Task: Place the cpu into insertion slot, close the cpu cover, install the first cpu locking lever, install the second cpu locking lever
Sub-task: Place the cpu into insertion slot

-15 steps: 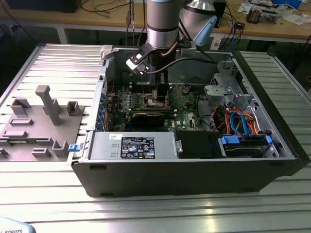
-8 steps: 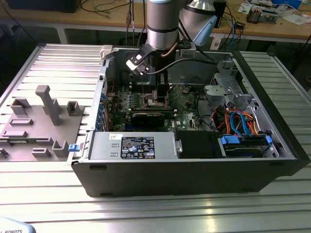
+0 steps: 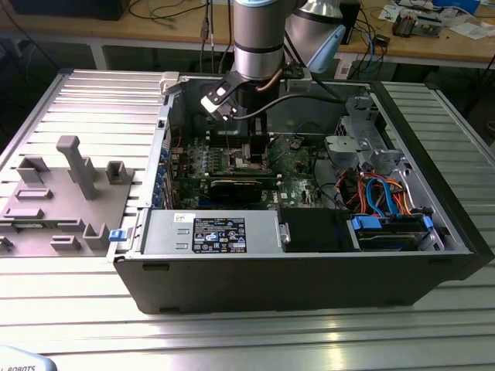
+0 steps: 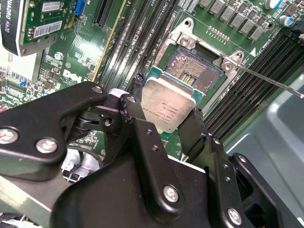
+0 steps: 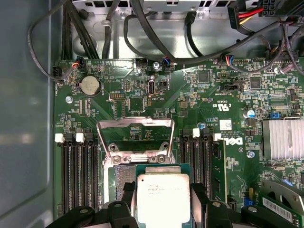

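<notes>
Silvery cpu [image 5: 163,197], face up and level, in grasp of gripper [image 4: 166,107] above open socket [image 4: 192,66]

One open computer case [image 3: 309,286]. In it I count my one pincer [image 4: 167,107] with two black fingers [image 4: 191,135], one silvery chip [image 5: 163,199], one bare socket [image 4: 192,66], one hinged metal frame [image 5: 135,124], one coin battery [image 5: 89,86], one finned heat sink [image 5: 282,138], one black expansion card [image 3: 236,188], one grey power supply box [image 3: 213,233] and two banks of memory slots [image 5: 78,175] [image 5: 202,164].
</notes>
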`<action>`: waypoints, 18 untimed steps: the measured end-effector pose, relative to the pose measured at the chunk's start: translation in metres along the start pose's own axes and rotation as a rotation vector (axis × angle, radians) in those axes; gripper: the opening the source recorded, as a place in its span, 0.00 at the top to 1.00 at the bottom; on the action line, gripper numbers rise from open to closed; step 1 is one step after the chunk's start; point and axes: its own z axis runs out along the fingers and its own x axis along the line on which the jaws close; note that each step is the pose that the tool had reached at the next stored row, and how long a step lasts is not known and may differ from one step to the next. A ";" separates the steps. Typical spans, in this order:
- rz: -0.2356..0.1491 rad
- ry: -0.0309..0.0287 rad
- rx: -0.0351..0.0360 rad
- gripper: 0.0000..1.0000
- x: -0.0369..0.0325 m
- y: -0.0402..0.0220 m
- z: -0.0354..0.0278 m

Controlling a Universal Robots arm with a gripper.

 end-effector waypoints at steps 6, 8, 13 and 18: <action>0.000 0.0000 0.0000 0.46 0.0001 -0.0001 0.0017; 0.000 0.0000 0.0000 0.46 0.0001 -0.0002 0.0030; 0.000 0.0000 0.0000 0.46 0.0002 -0.0003 0.0041; 0.000 0.0000 0.0000 0.46 0.0002 -0.0003 0.0051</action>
